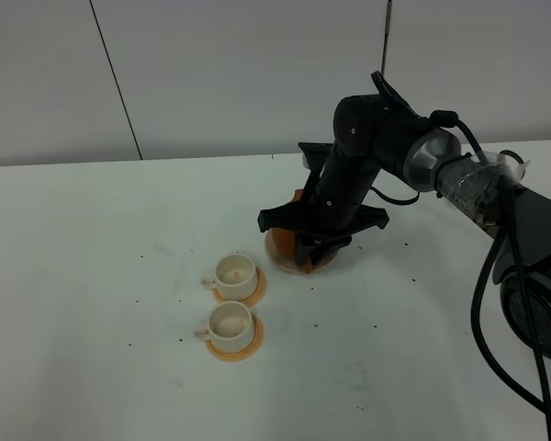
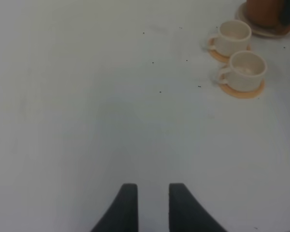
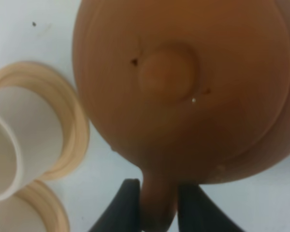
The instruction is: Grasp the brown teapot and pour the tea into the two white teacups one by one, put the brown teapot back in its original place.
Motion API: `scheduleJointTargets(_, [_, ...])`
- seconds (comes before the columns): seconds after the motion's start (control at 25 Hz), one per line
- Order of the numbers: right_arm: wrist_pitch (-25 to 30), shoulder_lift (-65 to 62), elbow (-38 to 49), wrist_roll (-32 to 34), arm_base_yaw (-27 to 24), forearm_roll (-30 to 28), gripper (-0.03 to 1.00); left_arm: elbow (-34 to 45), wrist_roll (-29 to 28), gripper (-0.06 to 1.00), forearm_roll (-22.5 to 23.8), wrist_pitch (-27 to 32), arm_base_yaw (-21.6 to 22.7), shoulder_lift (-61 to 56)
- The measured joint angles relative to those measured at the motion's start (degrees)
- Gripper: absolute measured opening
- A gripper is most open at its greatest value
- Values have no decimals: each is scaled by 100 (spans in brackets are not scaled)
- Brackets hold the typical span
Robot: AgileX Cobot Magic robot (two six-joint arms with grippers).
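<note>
The brown teapot (image 1: 281, 246) (image 3: 183, 82) stands at mid-table on its cream disc, the original place (image 2: 262, 33), mostly hidden under my right arm in the high view. My right gripper (image 1: 312, 254) (image 3: 157, 195) comes down from above, its two dark fingers pressed on either side of the teapot's handle (image 3: 157, 208). The two white teacups (image 1: 235, 271) (image 1: 228, 321) sit on orange coasters just left of the teapot, handles to the left. My left gripper (image 2: 152, 205) hovers over bare table, well away from the cups (image 2: 234, 35) (image 2: 247, 67), fingers slightly apart and holding nothing.
Orange coasters (image 1: 253, 292) (image 1: 248, 349) lie under the cups. Small dark specks dot the white table (image 1: 92, 276). A grey wall stands behind, and the right arm's cables (image 1: 487, 294) hang at the right edge.
</note>
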Motion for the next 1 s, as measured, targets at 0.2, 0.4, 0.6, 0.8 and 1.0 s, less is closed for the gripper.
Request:
scheduleJointTargets(0.2, [-41, 0, 0, 0, 0, 0, 14, 0, 0, 23, 0, 0, 0, 0])
scheduleJointTargets(0.4, [-133, 0, 0, -14, 0, 26, 10, 0, 0, 23, 0, 0, 0, 0])
scheduleJointTargets(0.6, [-109, 0, 0, -48, 0, -9, 10, 0, 0, 23, 0, 0, 0, 0])
scheduleJointTargets(0.8, [-54, 0, 0, -135, 0, -56, 10, 0, 0, 23, 0, 0, 0, 0])
scheduleJointTargets(1.0, [-11, 0, 0, -262, 0, -91, 10, 0, 0, 23, 0, 0, 0, 0])
